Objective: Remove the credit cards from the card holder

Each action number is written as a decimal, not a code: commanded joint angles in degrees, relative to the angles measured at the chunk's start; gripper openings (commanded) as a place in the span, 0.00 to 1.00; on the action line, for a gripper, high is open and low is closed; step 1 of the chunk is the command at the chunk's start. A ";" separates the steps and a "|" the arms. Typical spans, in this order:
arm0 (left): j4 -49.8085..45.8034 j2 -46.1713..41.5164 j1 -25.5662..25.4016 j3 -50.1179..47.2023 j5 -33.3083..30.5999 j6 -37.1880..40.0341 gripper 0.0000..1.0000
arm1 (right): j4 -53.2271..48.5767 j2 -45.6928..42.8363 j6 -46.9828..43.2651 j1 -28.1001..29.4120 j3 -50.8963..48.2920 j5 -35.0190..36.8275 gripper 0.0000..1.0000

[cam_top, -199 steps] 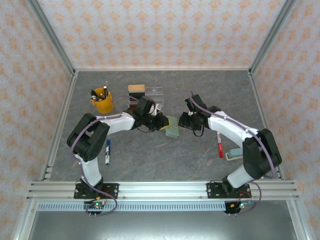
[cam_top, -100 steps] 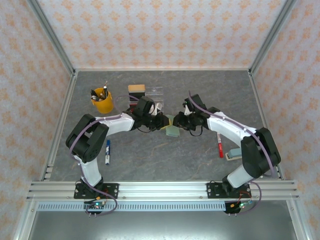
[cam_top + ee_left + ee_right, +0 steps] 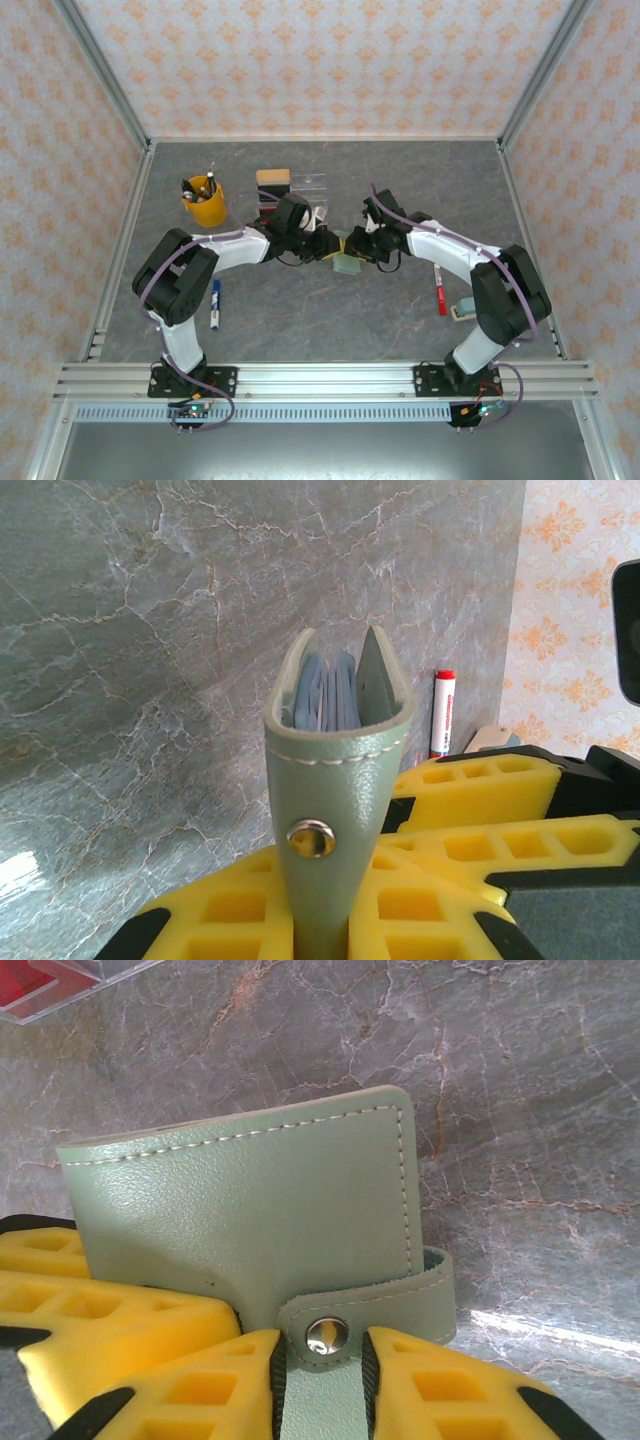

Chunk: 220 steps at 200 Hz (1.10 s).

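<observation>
The sage-green card holder (image 3: pixel 346 261) is held off the table between the two arms, at the middle of the top view. My left gripper (image 3: pixel 328 247) is shut on it. In the left wrist view the card holder (image 3: pixel 335 770) stands edge-on between the yellow fingers (image 3: pixel 230 920), with pale grey-blue pockets (image 3: pixel 325 695) visible inside. My right gripper (image 3: pixel 320 1360) is closing on the holder's snap strap (image 3: pixel 330 1335), a finger on either side of it. The holder's flat face (image 3: pixel 250 1205) rises above it. The credit cards are hidden inside.
A yellow cup of pens (image 3: pixel 204 201) and a clear acrylic tray (image 3: pixel 303 186) with a tan block (image 3: pixel 272 178) stand at the back. A blue marker (image 3: pixel 215 304) lies near left. A red marker (image 3: pixel 440 290) and a small pale object (image 3: pixel 465 308) lie at the right.
My right gripper has moved left up to the card holder and its jaws have narrowed around the snap strap. The left gripper has kept its hold in place.
</observation>
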 commanded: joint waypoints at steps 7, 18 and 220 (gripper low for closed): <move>2.46 -3.40 -0.82 0.59 2.77 2.26 0.00 | -2.56 1.34 0.25 0.15 1.43 9.21 0.23; 1.31 -3.99 -0.88 0.72 2.40 3.09 0.00 | -2.98 1.29 0.57 0.19 1.42 11.38 0.19; -2.01 -2.56 -0.90 1.03 0.49 4.64 0.00 | 2.98 -3.35 -0.25 0.23 -1.59 2.16 0.39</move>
